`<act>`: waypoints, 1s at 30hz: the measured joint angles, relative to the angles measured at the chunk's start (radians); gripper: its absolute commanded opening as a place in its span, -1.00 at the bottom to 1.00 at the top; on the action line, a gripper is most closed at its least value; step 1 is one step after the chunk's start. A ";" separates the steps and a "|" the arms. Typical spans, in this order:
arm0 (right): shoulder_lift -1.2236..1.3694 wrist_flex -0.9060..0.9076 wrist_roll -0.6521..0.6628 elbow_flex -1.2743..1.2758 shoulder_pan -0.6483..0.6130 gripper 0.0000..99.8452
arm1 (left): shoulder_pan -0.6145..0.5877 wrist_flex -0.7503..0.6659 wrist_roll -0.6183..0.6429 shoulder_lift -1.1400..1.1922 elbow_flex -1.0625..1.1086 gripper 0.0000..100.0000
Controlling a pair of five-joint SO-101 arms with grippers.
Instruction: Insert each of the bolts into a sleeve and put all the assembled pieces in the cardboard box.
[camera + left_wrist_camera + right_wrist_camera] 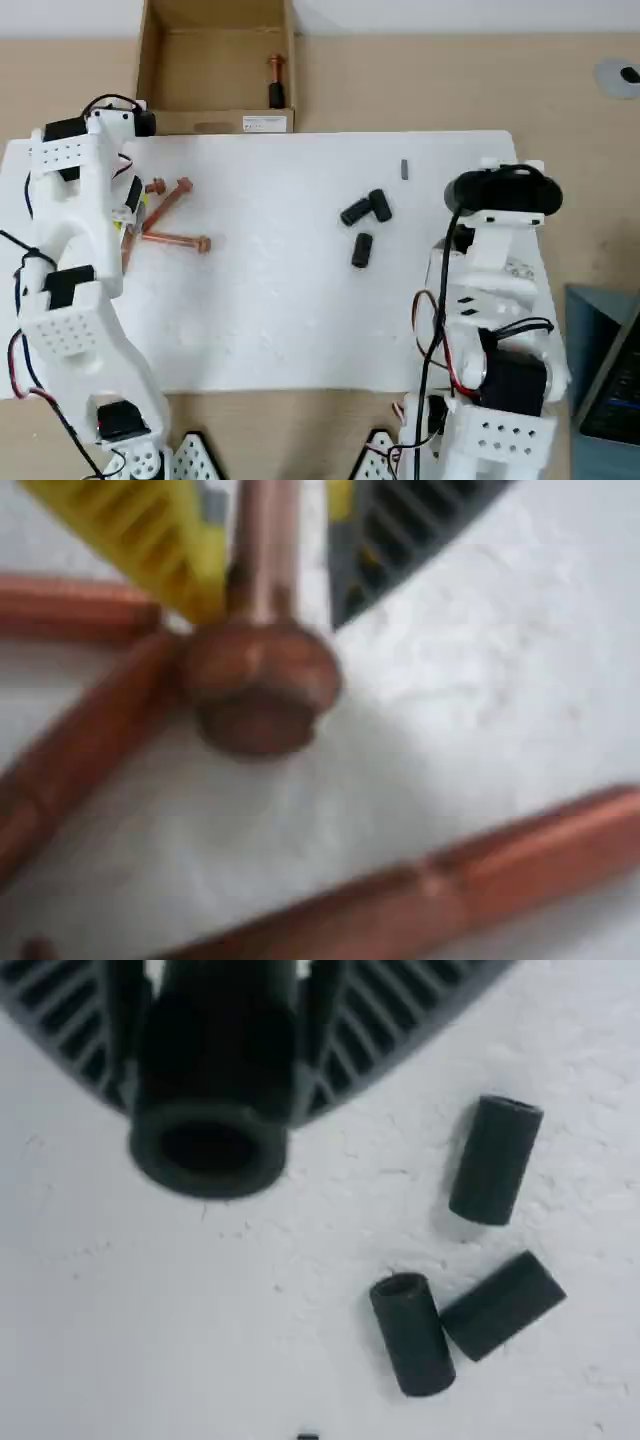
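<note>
Bolt [262, 685], likely stiff and slippery, is pinched at its shank by your left claw [272, 585]; your right claw [215, 1055] pinches a light, rigid sleeve [210, 1175].

Three copper bolts [175, 241] with flanged heads lie crossed at the left of the white sheet [280, 330]. A fourth bolt [262, 670] is clamped in the left hand [272, 585]. Three black sleeves [362, 250] lie loose, two of them touching. Another sleeve [208, 1145] sits in the right hand [215, 1060]. The open box [150, 70] holds one assembled piece [276, 82].
</note>
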 measured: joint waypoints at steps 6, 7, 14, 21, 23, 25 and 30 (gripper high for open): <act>0.000 0.000 0.000 0.000 0.000 -0.98 | -0.008 0.005 -0.002 0.086 -0.058 -0.91; 0.000 0.000 0.000 0.000 0.000 -0.98 | -0.008 0.005 -0.002 0.091 -0.064 -0.97; 0.000 -0.018 0.000 0.025 0.000 -0.98 | -0.003 0.014 0.002 0.121 -0.094 -0.99; 0.000 -0.031 0.000 0.031 0.000 -0.98 | -0.003 0.078 0.008 0.109 -0.135 -0.98; 0.000 -0.031 0.000 0.031 0.000 -0.98 | -0.003 0.114 0.037 0.089 -0.147 -0.98; 0.000 -0.031 0.000 0.031 0.000 -0.98 | -0.005 0.144 0.046 0.037 -0.161 -0.98; 0.000 -0.031 0.000 0.031 0.000 -0.98 | 0.015 0.207 0.087 -0.138 -0.169 -0.98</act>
